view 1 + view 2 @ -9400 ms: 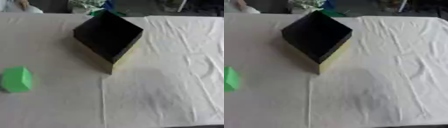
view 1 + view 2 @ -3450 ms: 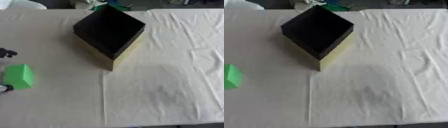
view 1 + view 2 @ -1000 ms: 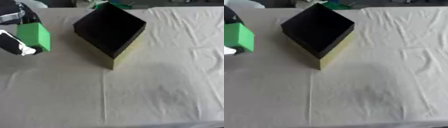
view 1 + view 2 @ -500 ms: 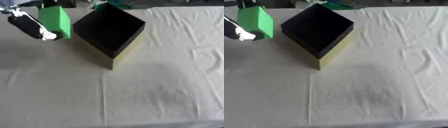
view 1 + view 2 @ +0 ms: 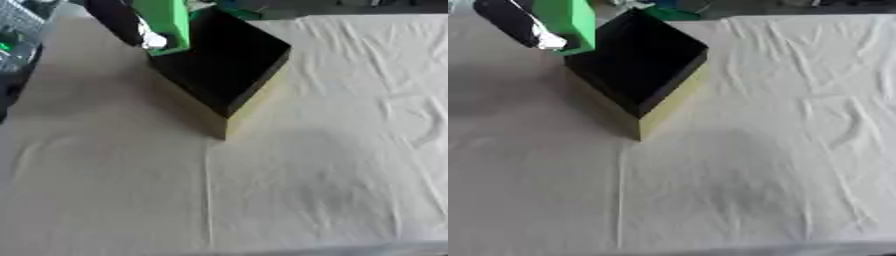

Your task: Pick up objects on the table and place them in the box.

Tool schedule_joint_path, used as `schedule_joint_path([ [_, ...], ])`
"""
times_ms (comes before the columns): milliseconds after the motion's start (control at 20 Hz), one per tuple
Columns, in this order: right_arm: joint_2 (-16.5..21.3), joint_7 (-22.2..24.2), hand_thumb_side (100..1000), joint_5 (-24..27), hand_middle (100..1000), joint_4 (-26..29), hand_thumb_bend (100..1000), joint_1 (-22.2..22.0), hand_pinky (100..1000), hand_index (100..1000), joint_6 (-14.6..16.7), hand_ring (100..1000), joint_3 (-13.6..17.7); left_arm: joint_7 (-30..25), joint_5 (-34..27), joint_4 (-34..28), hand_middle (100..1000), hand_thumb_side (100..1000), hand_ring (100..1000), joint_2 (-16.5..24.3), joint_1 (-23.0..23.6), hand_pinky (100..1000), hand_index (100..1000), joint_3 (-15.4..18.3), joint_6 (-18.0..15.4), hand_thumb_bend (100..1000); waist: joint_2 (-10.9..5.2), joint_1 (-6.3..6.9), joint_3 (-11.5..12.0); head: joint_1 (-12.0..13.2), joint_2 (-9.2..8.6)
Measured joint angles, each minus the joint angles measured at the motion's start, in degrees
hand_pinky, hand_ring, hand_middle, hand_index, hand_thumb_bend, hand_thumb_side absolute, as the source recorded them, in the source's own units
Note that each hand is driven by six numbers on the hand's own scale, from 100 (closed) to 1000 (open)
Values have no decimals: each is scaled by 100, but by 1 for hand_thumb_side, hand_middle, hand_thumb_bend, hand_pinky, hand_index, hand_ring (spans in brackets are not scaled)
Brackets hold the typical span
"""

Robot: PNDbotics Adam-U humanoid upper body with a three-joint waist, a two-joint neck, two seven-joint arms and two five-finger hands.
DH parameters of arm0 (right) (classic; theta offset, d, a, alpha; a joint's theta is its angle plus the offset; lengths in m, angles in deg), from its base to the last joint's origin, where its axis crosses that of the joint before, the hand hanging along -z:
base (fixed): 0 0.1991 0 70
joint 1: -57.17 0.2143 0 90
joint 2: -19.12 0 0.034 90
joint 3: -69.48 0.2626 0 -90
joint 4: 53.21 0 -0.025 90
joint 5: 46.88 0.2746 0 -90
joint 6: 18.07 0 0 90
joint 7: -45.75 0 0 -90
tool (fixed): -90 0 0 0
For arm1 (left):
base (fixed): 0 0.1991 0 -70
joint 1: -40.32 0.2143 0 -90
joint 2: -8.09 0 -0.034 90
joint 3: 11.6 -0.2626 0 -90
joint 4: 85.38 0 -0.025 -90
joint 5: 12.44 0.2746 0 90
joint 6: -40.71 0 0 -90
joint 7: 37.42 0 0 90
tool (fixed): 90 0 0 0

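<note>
surface: a table (image 5: 332,165) under a creased pale cloth; clutter along the far edge, too blurred to name.
box: a box (image 5: 223,62) set corner-on, far left of centre; dark, open-topped interior, with a pale yellow outer wall showing at the near corner.
block: a bright green block (image 5: 568,22), plain-faced and upright; it hangs in the air at the box's far-left rim, its lower end overlapping the opening in both eye views.
left hand: the left hand (image 5: 514,22), black with a white patch, comes in from the far left and is wrapped about the block's left side, holding it clear of the cloth.
right hand: in neither view.
step: judged to be the carry-over just short of release.
doing it well: the block seems to sit over the rim rather than over the middle; moving it right and nearer, until its whole base lies inside the walls, would let it fall cleanly. lowering it before letting go should keep it from striking the edge and tipping out.
risk: release here could catch the far-left wall.
remaining: no other loose object shows on the cloth.
</note>
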Motion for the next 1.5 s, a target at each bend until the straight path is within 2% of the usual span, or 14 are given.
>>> schedule_joint_path([
  [500, -20, 105, 1000, 97, 714, 0, 100, 159, 754, 920, -16, 759, -36, 533, 796, 1376, 470, 299, 592, -892, -412, 585, 575, 150, -239, 129, 146, 20, -212, 172, -109],
  [950, -133, 182, 1000, 171, 709, 0, 100, 295, 751, 921, -82, 756, -73, 1178, 1353, 2404, 473, 299, 593, -1299, -474, 585, 580, 420, -488, 141, 284, 57, -373, 303, -231],
  [1000, -153, 191, 1000, 173, 707, 0, 100, 303, 750, 921, -90, 754, -73, 1225, 1407, 2501, 490, 303, 606, -1332, -475, 600, 599, 436, -513, 182, 288, 59, -375, 309, -238],
  [1150, -206, 214, 1000, 177, 706, 0, 100, 320, 749, 921, -117, 753, -76, 1325, 1563, 2746, 504, 304, 616, -1384, -474, 611, 610, 458, -613, 206, 325, 69, -407, 313, -260],
  [1350, -284, 237, 1000, 185, 703, 0, 100, 350, 747, 921, -164, 751, -89, 1430, 1740, 3006, 584, 332, 665, -1431, -454, 648, 684, 494, -785, 305, 342, 89, -421, 313, -277],
  [1450, -320, 240, 1000, 186, 702, 0, 100, 350, 747, 921, -191, 749, -92, 1478, 1834, 3110, 674, 354, 733, -1432, -429, 697, 774, 514, -864, 366, 354, 90, -423, 311, -280],
  [1500, -330, 243, 1000, 186, 700, 0, 100, 350, 746, 922, -204, 748, -98, 1501, 1878, 3151, 719, 414, 767, -1432, -411, 722, 814, 523, -898, 508, 361, 90, -425, 311, -280],
])
